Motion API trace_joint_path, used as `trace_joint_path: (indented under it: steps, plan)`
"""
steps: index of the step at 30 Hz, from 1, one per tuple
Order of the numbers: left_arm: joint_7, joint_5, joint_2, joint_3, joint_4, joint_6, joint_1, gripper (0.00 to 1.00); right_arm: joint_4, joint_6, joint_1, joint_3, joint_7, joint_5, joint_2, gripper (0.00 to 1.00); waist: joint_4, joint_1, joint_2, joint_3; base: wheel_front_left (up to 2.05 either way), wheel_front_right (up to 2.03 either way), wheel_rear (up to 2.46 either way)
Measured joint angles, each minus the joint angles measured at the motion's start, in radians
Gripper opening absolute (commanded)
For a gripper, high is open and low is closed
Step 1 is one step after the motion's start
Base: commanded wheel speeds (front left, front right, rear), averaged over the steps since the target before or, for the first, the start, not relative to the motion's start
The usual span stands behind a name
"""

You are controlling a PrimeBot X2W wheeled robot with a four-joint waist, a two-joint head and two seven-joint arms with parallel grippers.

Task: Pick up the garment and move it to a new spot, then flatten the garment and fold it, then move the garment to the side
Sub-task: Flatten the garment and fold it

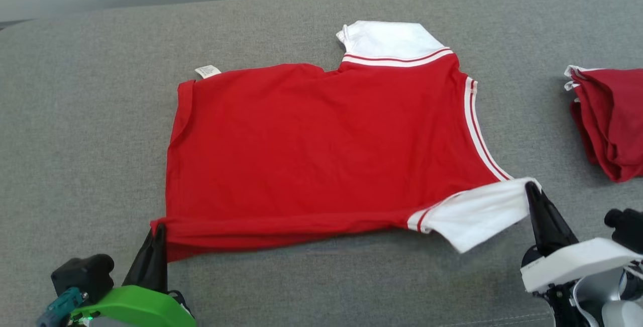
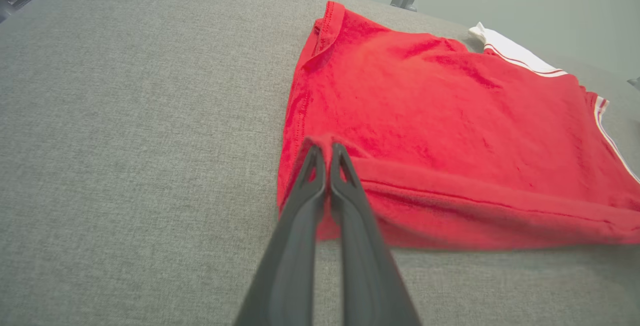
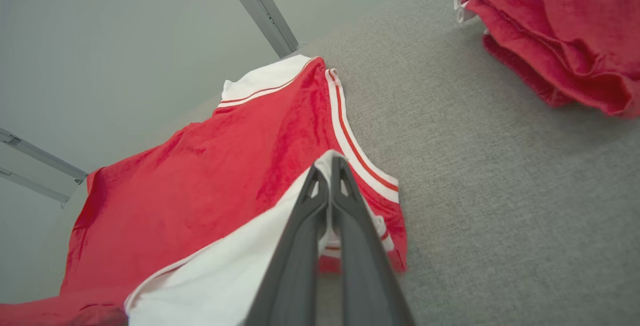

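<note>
Red garment [image 1: 321, 141], near corners inside left pincer [image 1: 159, 227] and right pincer [image 1: 530, 186]

Grey fabric surface [image 1: 100, 116] bears 1 spread red garment [image 1: 321, 151] and 1 folded pile [image 1: 610, 121].

No legible text; white tag [image 1: 207, 71] on garment [image 1: 321, 151] edge (print too small).
</note>
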Motion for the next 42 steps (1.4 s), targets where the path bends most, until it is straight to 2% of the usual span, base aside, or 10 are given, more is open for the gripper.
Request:
trace_joint_path:
  steps: [12,13,14,15,16,17,22,28,36,42]
  plan:
    - [-0.047,-0.006,-0.027,-0.029,0.134,-0.050,-0.149,0.00,0.160,0.000,-0.239,0.014,0.006,-0.008,-0.031,0.00,0.029,0.0000,0.0000,0.123,0.00,0.00,0.00]
    - [-0.051,-0.006,-0.030,-0.032,0.145,-0.053,-0.158,0.21,0.172,0.000,-0.249,0.016,-0.007,-0.006,-0.031,0.00,0.032,0.0000,0.0001,0.130,0.00,0.00,0.00]
    - [-0.058,-0.006,-0.033,-0.035,0.157,-0.059,-0.166,0.73,0.183,0.000,-0.257,0.019,-0.018,-0.001,-0.030,0.04,0.035,0.0000,0.0001,0.135,0.00,0.00,0.00]
    - [-0.065,-0.006,-0.036,-0.036,0.166,-0.062,-0.172,1.00,0.191,0.000,-0.265,0.024,-0.028,0.002,-0.031,0.58,0.038,0.0000,0.0000,0.139,0.00,0.00,0.00]
    - [-0.072,-0.006,-0.037,-0.039,0.174,-0.065,-0.177,1.00,0.194,0.000,-0.269,0.032,-0.044,0.007,-0.031,0.98,0.042,0.0000,0.0001,0.142,0.00,0.00,0.00]
    - [-0.086,-0.006,-0.039,-0.039,0.178,-0.068,-0.181,1.00,0.195,0.000,-0.272,0.037,-0.065,0.011,-0.031,1.00,0.044,0.0000,0.0001,0.143,0.00,0.00,0.00]
    - [-0.178,0.007,-0.053,-0.032,0.189,-0.076,-0.205,1.00,0.185,0.000,-0.276,0.057,-0.181,0.000,-0.057,1.00,0.046,0.0000,0.0000,0.132,0.00,0.00,0.00]
    - [-0.320,0.044,-0.067,-0.024,0.198,-0.083,-0.243,1.00,0.137,0.000,-0.270,0.069,-0.308,-0.100,-0.092,1.00,0.047,0.0001,0.0001,0.102,0.00,0.00,0.00]
    - [-0.394,0.155,-0.052,-0.006,0.192,-0.073,-0.275,1.00,0.085,0.000,-0.233,0.075,-0.337,-0.269,-0.105,1.00,0.039,0.0001,0.0000,0.053,0.00,0.00,0.00]
    - [-0.402,0.210,-0.023,0.011,0.195,-0.079,-0.274,1.00,0.081,0.000,-0.209,0.071,-0.341,-0.305,-0.086,1.00,0.032,0.0001,0.0001,0.030,0.00,0.00,0.00]
